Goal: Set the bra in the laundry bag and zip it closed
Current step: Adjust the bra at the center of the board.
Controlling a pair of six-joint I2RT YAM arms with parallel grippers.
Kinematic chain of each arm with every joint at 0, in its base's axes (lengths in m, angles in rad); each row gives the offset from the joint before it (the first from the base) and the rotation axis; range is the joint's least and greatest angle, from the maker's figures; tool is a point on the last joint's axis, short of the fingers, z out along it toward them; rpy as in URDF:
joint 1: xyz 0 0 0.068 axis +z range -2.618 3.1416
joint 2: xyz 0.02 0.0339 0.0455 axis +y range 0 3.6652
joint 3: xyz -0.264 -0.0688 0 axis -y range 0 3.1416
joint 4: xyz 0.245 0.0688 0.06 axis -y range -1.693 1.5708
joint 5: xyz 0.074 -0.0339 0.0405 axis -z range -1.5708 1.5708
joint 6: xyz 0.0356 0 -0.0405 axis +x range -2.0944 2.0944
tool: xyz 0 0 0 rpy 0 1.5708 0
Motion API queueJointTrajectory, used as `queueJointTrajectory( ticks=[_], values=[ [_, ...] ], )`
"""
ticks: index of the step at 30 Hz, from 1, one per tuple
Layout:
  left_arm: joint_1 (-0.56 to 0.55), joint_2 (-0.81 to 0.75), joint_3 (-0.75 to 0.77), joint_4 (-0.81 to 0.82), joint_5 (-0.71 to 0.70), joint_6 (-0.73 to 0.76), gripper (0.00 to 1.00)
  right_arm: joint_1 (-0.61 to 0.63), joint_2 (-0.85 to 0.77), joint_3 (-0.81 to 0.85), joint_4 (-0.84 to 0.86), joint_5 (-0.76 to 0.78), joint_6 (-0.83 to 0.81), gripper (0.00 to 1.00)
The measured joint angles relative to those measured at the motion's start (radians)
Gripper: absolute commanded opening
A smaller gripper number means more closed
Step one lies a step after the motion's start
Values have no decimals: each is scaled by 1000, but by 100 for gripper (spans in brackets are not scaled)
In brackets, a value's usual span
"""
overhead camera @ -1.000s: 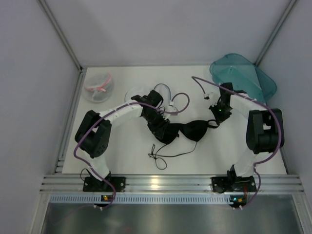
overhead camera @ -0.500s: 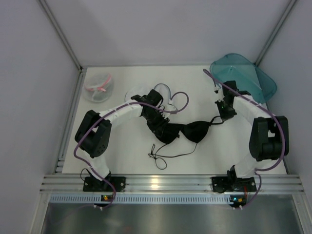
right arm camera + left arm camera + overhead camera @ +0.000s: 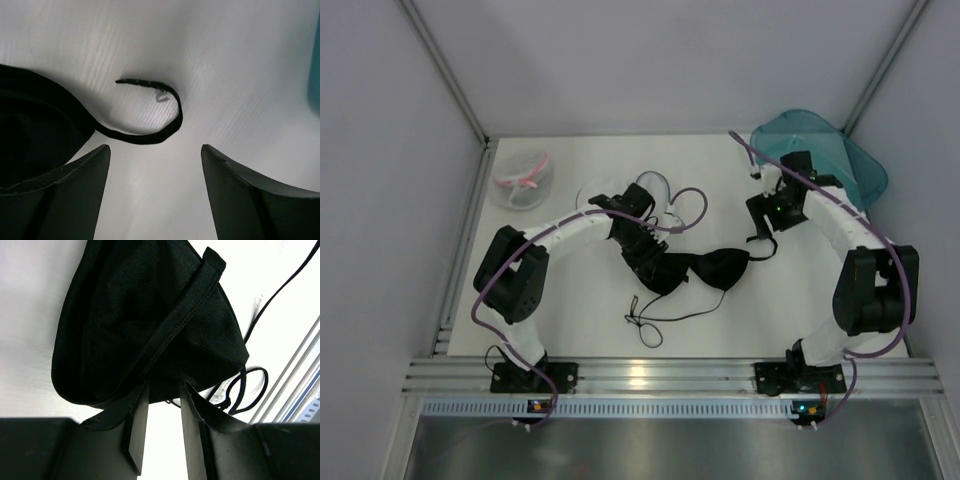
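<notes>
Teal bin: the teal bin (image 3: pixel 800 130) sits at the far right corner of the table (image 3: pixel 580 310), and the right arm reaches across its near side, so its inside is hard to read from here.
Pink-rim bag: the round bag with the pink rim (image 3: pixel 523 180) is over at the far left corner, well apart from the action.
Laundry bag: the laundry bag (image 3: pixel 592 193) lies at the back of the table, half hidden behind the left arm. What's inside, I can't tell.
Bra, where: the bra (image 3: pixel 725 268) is flat on the table, outside the bag and just in front of it, mid-table between the two arms.
Bra, axis: its long axis runs left to right, one cup under the left arm's tool, the other towards the right arm. The thin straps (image 3: pixel 637 318) trail to the near edge.
Left gripper: the left gripper (image 3: pixel 162 387) has its fingers close together, over the edge of the cup but not gripping it.
Right gripper: the right gripper (image 3: pixel 155 150) has its fingers wide apart and grips nothing. The curled strap end (image 3: pixel 145 140) lies loose on the table below the gap.
</notes>
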Motion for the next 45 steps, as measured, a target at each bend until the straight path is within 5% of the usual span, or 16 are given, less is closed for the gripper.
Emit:
queueJointTrajectory(
  ticks=[9, 27, 29, 33, 45],
  values=[
    [0, 0, 0, 5, 18, 0, 41, 0, 247, 310, -74, -212, -320, 58],
    [14, -100, 28, 3, 15, 5, 49, 0, 374, 261, -156, -282, -513, 46],
    [15, -102, 33, 3, 8, 8, 49, 0, 379, 244, -149, -271, -522, 40],
    [18, -109, 35, 2, 1, 11, 49, 0, 383, 213, -117, -235, -521, 0],
    [54, -173, 30, -4, -24, -25, 52, -112, 230, 177, 81, -187, -337, 0]
  ],
)
